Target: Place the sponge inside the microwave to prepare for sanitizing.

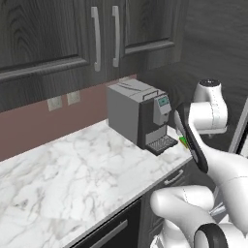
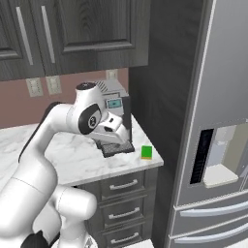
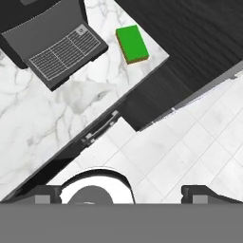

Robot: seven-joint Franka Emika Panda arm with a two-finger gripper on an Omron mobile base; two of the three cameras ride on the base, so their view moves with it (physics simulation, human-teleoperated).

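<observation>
The sponge [image 3: 132, 43] is a small flat block, green on top and yellow underneath. It lies on the marble counter [image 3: 42, 109] near the right-hand corner [image 2: 147, 152], just beside the coffee machine's drip tray [image 3: 66, 52]. A green sliver of the sponge [image 1: 184, 141] peeks out behind my arm. My gripper [image 3: 126, 193] is open with nothing between its fingertips [image 3: 47, 192]. It hangs high above the counter's front edge and looks straight down, well short of the sponge. The microwave is out of view.
A grey coffee machine [image 1: 138, 114] stands on the counter against the wall. A tall steel fridge [image 2: 213, 145] rises right of a dark side panel [image 2: 164, 72]. Drawers [image 2: 123, 184] sit under the counter, dark cabinets [image 1: 58, 34] hang above, and white floor tiles [image 3: 190, 142] lie below.
</observation>
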